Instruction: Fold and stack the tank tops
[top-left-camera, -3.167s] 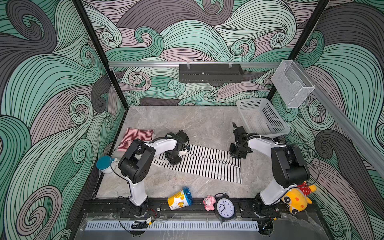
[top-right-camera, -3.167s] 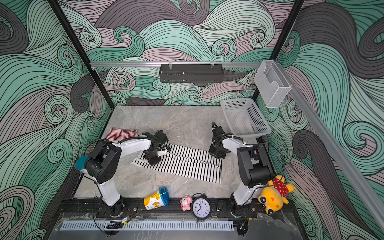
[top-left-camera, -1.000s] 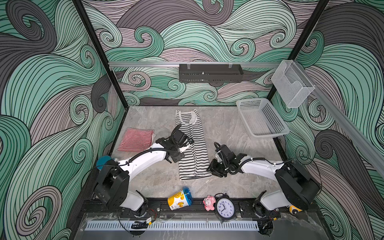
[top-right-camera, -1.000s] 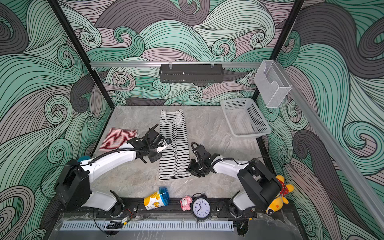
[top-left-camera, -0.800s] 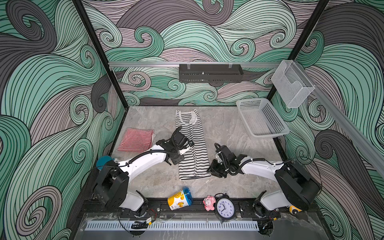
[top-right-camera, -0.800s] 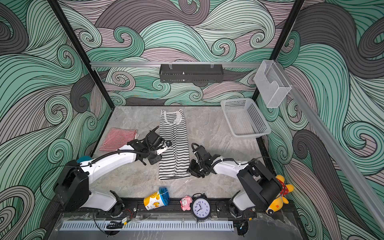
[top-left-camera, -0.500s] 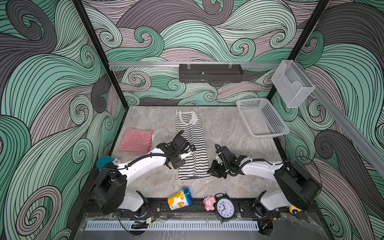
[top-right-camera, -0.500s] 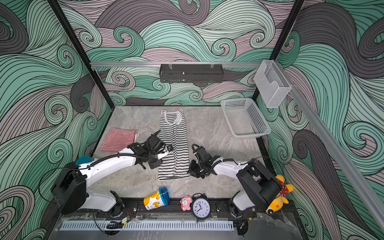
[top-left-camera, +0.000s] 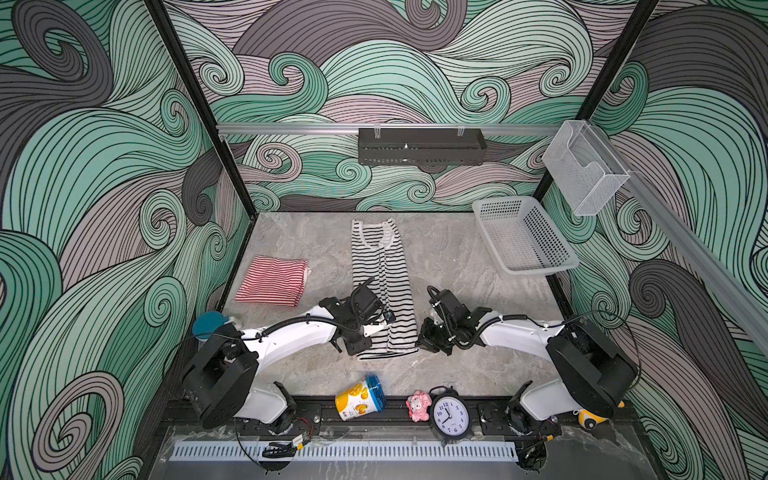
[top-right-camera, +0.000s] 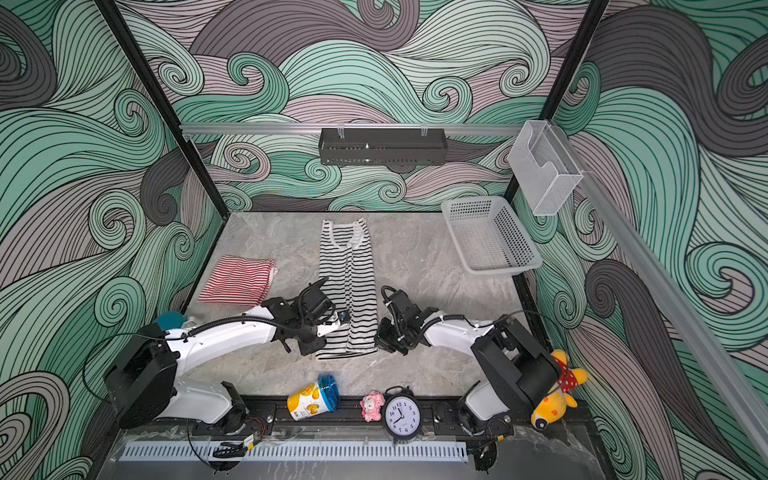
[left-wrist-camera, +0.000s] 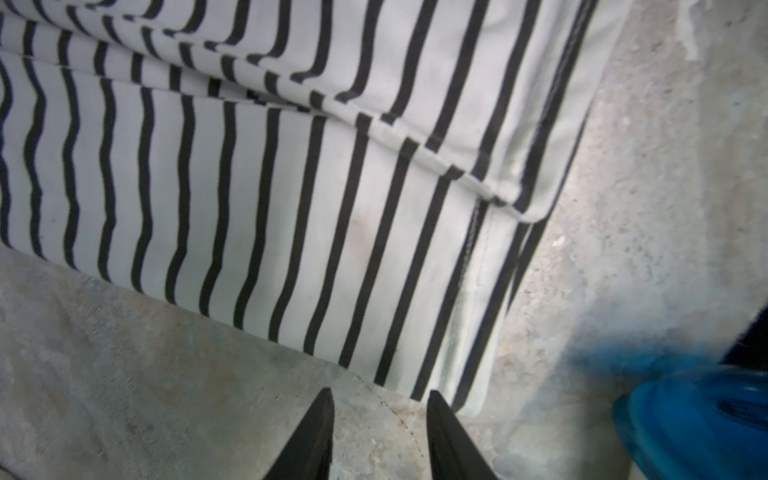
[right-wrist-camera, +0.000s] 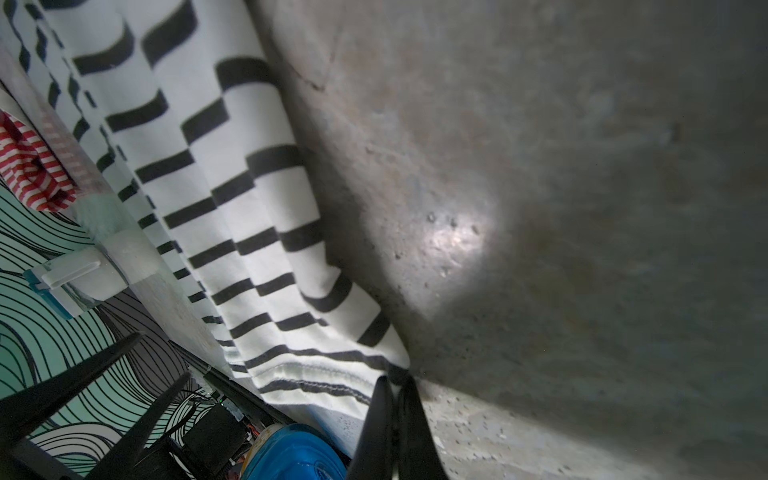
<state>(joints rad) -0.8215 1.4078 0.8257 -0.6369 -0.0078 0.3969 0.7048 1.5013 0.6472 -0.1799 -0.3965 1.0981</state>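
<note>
The black-and-white tank top (top-left-camera: 384, 282) (top-right-camera: 349, 282) lies on the table as a long narrow strip, neck at the far end. The red-and-white tank top (top-left-camera: 272, 280) (top-right-camera: 237, 279) rests folded to its left. My left gripper (left-wrist-camera: 380, 392) (top-left-camera: 360, 347) is open over bare table, just short of the near left hem corner (left-wrist-camera: 469, 399). My right gripper (right-wrist-camera: 397, 380) (top-left-camera: 422, 343) is shut on the near right hem corner of the black-and-white top (right-wrist-camera: 232, 208), low on the table.
A white mesh basket (top-left-camera: 519, 245) stands at the back right. Along the front edge lie a yellow can with a blue lid (top-left-camera: 359, 397), a pink toy (top-left-camera: 417, 405) and a black clock (top-left-camera: 451, 415). A yellow plush toy (top-right-camera: 557, 395) sits behind the right arm's base.
The top was swung from crosswise to lengthwise. In the last second my left gripper slid nearer along its left edge to the hem, and my right gripper closed on the right hem corner.
</note>
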